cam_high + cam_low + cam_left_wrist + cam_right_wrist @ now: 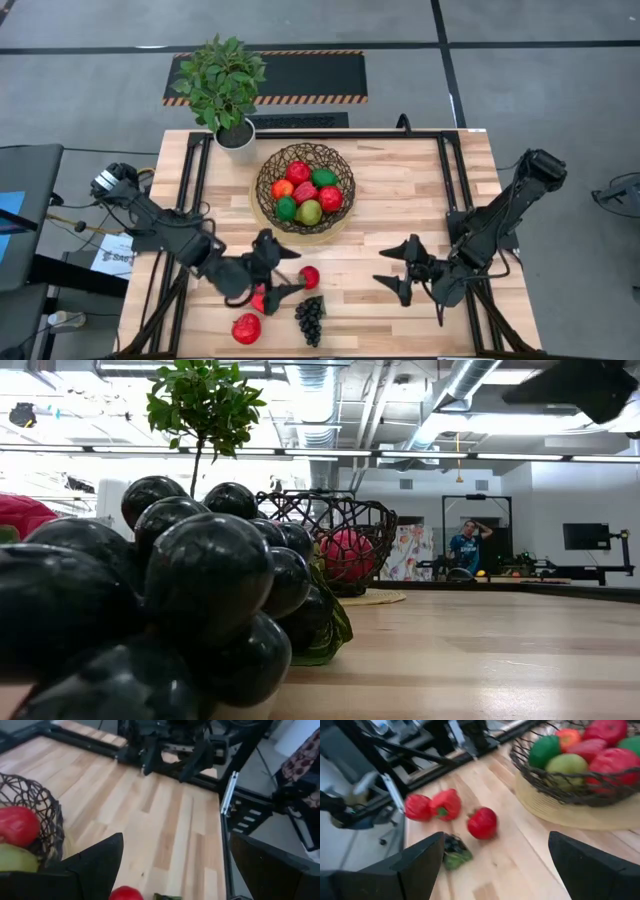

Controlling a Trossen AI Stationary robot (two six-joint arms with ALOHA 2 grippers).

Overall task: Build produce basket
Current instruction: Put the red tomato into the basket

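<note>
Grapes (150, 610), dark and glossy, fill the near left of the low view, a green leaf tucked under the bunch; from above the same bunch (310, 318) lies at the front edge of the wooden table (400, 200), between the two arms and closer to the left one. Beyond it in the low view stands the basket (335, 535) with a red piece showing through its strands, and the leafy potted plant (205, 405) rises behind. A person stands far off in the room beyond

From above, the basket (265, 185) sits toward the back centre of the table on its tan base, holding red, green and orange pieces and a yellow-green pear (309, 212). The plant in its white pot (236, 138) stands just behind and to the left of it. Loose produce lies at the front left: a small round red fruit (309, 277), a red piece (259, 299) partly under the left arm, and another red one (246, 328) nearest the table's edge, left of the grapes

Left gripper (285, 270) hangs high over the front of the table with its fingers spread, the round red fruit just beside them and nothing between them; in its wrist view the fingers stand wide apart with bare table between, the basket's edge off to one side. Right gripper (400, 268) hovers over bare wood at the front right, well apart from the produce, fingers likewise spread and empty; its wrist view looks across at the round red fruit (482, 823), two red pieces (432, 806) and the basket (570, 795)
</note>
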